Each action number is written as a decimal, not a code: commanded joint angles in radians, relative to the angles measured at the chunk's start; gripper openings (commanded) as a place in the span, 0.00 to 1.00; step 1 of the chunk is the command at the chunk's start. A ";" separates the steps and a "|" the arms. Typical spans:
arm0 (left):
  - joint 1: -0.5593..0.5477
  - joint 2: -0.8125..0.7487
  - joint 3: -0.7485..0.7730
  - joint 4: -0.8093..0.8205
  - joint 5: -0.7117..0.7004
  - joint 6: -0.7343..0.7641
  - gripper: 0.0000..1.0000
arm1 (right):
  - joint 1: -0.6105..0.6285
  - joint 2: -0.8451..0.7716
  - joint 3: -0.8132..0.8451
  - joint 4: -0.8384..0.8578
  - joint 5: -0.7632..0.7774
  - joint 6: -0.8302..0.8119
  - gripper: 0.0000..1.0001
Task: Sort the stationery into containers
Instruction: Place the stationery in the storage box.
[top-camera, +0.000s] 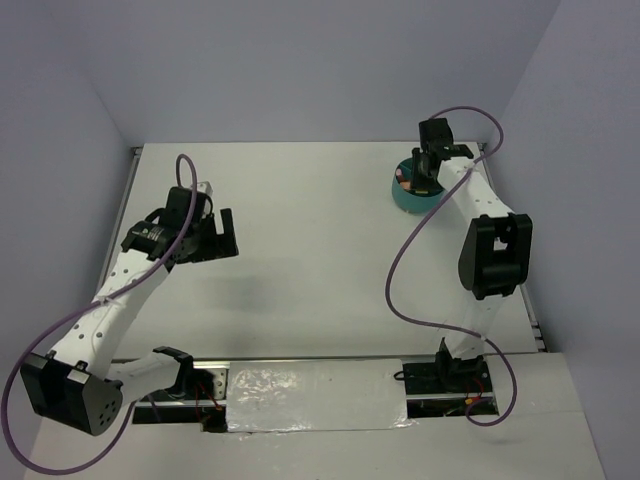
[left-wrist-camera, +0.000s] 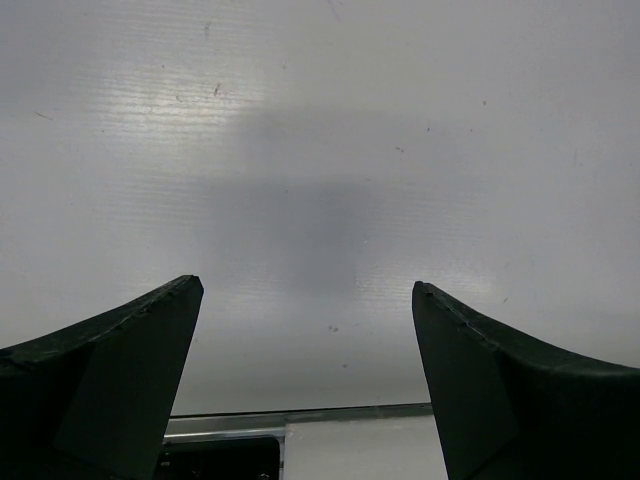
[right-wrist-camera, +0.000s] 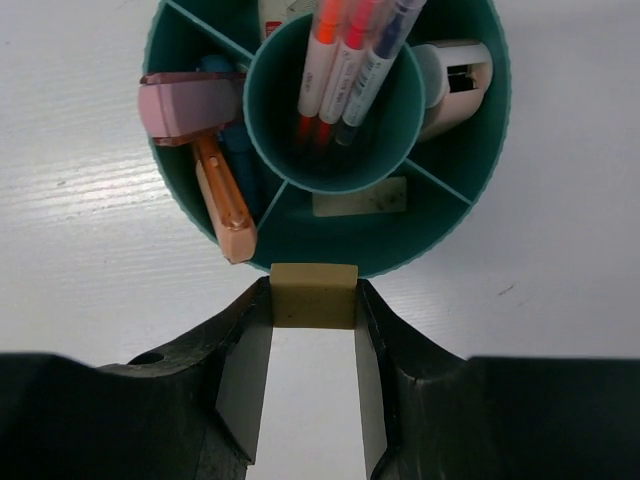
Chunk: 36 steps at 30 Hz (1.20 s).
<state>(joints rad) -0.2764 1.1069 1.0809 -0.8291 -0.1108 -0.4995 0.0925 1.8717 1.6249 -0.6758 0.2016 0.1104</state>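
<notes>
Pinched between the right gripper's (right-wrist-camera: 314, 300) 2 narrowly parted fingers: 1 tan eraser (right-wrist-camera: 314, 288), just outside the near rim of 1 teal organiser (right-wrist-camera: 440, 235). Inside the centre cup, 3 pens (right-wrist-camera: 345, 60). In the outer compartments, 1 pink block (right-wrist-camera: 185, 108), 1 orange marker (right-wrist-camera: 225, 200), 1 white item (right-wrist-camera: 455, 80) and 1 cream slab (right-wrist-camera: 360, 198). Left gripper (left-wrist-camera: 306, 283) spread wide, grasping nothing, above the white table (left-wrist-camera: 320, 120).
</notes>
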 joint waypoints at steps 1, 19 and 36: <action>0.003 0.013 0.047 0.013 -0.021 0.038 0.99 | -0.014 0.009 0.055 -0.007 0.001 -0.026 0.26; 0.005 0.076 0.102 0.031 -0.009 0.067 0.99 | -0.033 0.086 0.093 0.018 0.005 -0.029 0.47; 0.026 0.217 0.406 -0.131 -0.193 0.033 0.99 | -0.043 -0.219 0.009 -0.009 -0.154 0.099 0.68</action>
<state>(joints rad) -0.2695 1.2778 1.3502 -0.9070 -0.1951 -0.4503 0.0532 1.8790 1.6760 -0.6952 0.1390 0.1390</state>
